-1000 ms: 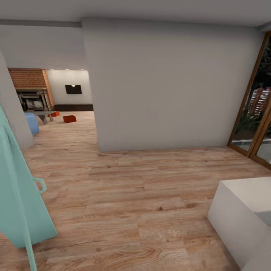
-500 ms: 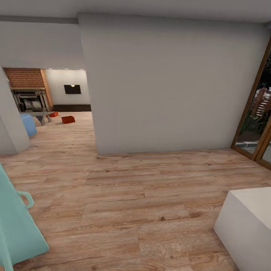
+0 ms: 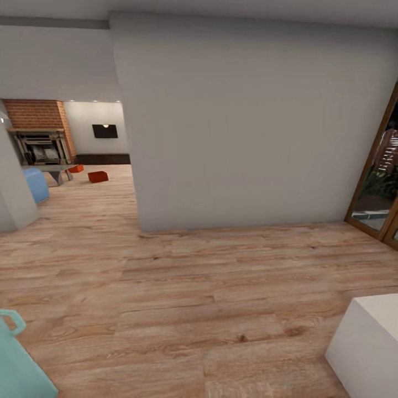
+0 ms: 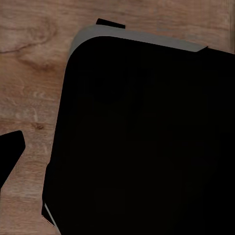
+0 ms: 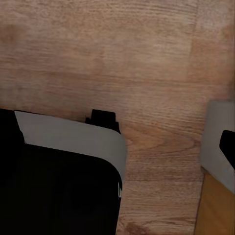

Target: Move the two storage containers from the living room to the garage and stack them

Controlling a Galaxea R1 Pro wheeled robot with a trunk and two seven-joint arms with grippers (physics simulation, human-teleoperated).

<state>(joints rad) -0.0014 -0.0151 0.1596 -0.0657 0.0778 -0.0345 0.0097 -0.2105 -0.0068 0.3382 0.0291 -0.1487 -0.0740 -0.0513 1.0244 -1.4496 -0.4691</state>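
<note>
In the head view, a pale teal object with a looped handle fills the lower left corner, and beyond it through the opening stand a blue sofa, a red-brick fireplace and the two orange-red rectangular storage containers, both on the light wood-plank floor of the far living room, near each other. A plain white wall fills the centre, wood-framed glass doors stand at the right edge and a white block sits at lower right. Both wrist views look down on wood planks and a black, grey-edged body, so I cannot tell whether either gripper's jaws are apart or together.

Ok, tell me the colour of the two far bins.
Orange-red, both bins; head view shows them best.
</note>
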